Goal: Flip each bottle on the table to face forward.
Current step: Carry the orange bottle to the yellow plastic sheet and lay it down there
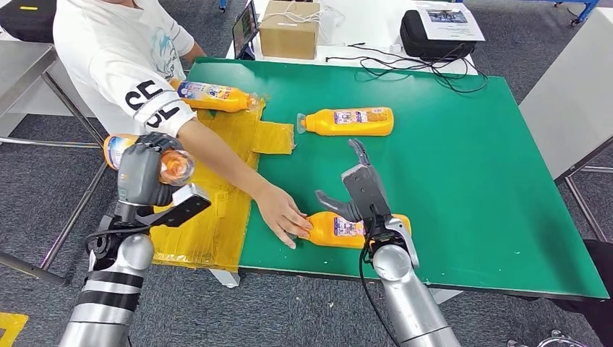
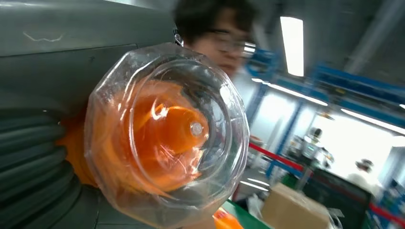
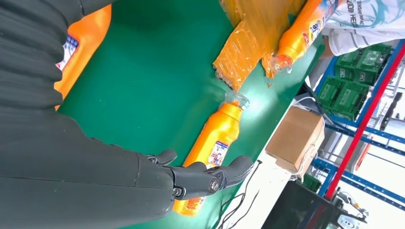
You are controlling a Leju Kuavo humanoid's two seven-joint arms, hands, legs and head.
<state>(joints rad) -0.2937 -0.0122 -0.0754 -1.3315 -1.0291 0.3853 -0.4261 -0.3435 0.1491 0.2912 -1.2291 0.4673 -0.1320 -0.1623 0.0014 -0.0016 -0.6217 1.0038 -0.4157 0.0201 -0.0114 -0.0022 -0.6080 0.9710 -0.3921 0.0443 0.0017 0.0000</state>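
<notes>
Nearest, on the smooth green table [image 1: 463, 166], a glossy orange bottle [image 1: 347, 229] lies under the right hand [image 1: 359, 189], whose fingers are spread and empty, while a person's hand [image 1: 283, 214] touches its cap end. Left of the table, the left hand [image 1: 144, 173] grips a clear-ended orange bottle [image 1: 168, 165] aloft; farther along the table lie a middle bottle [image 1: 350, 121], crinkled yellow tape [image 1: 217, 195] and a far bottle [image 1: 213, 95], with a cardboard box [image 1: 289, 29] on a white table behind.

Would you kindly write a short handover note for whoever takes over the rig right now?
Left hand grips one orange bottle, raised beside the table.
Right hand is open above the near bottle, which a person's hand touches at its cap end.
Middle bottle lies on the green mat; far bottle lies on the yellow sheet.
Finished flips: cannot tell.
</notes>
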